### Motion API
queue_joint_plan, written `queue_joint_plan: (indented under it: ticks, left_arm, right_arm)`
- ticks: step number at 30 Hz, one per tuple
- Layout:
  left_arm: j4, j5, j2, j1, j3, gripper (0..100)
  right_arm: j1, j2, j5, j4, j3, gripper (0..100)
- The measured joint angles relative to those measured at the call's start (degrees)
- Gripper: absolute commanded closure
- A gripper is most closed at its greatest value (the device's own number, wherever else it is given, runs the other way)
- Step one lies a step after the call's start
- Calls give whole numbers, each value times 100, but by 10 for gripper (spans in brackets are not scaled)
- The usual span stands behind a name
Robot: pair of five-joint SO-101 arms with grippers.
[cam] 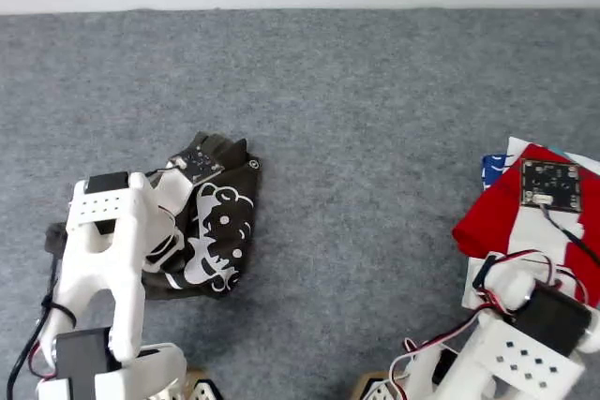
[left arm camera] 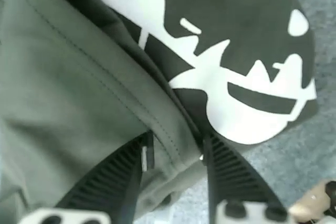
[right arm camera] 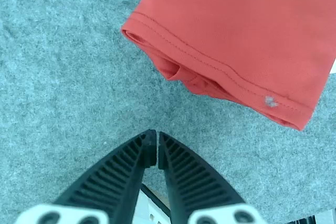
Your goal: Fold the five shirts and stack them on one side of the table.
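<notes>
Inspecting the left side of the desk [cam: 356, 119]: the black shirt [cam: 220, 222] lies crumpled on the grey felt covering, its white cartoon print facing up, with the left arm [cam: 108, 259] standing over its near edge. The left tool [left arm camera: 177, 144] is partly open around a fold of the shirt's hem. The stitched edge passes between the two ribbed fingers [left arm camera: 128, 166], and the dull inner face of the fabric is bunched against them. The printed panel lies just beyond the fingers, flat on the felt.

Right side: the red shirt [cam: 506, 217] sits folded on top of a pile at the desk's right edge. A white garment [cam: 476, 289] shows beneath it, and a strip of blue patterned cloth [cam: 492, 170] shows at the pile's far corner. The right arm [cam: 534, 330] is beside this pile. The right tool [right arm camera: 157, 139] has its fingers pressed together with nothing between them. It hangs over bare felt, near the red shirt's folded hem but apart from it. Dark lettering shows on the red fabric, partly cut off at the frame edge.

The two shirt groups are well apart, with open felt between them.
</notes>
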Motion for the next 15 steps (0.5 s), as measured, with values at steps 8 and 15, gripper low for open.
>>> queue_joint_plan:
  ticks: [8,15]
  left_arm:
    - [-607,0,0,0,360,907]
    - [-475,0,0,0,141,985]
  right_arm:
    - [0,0,0,0,0,983]
    - [0,0,0,0,0,983]
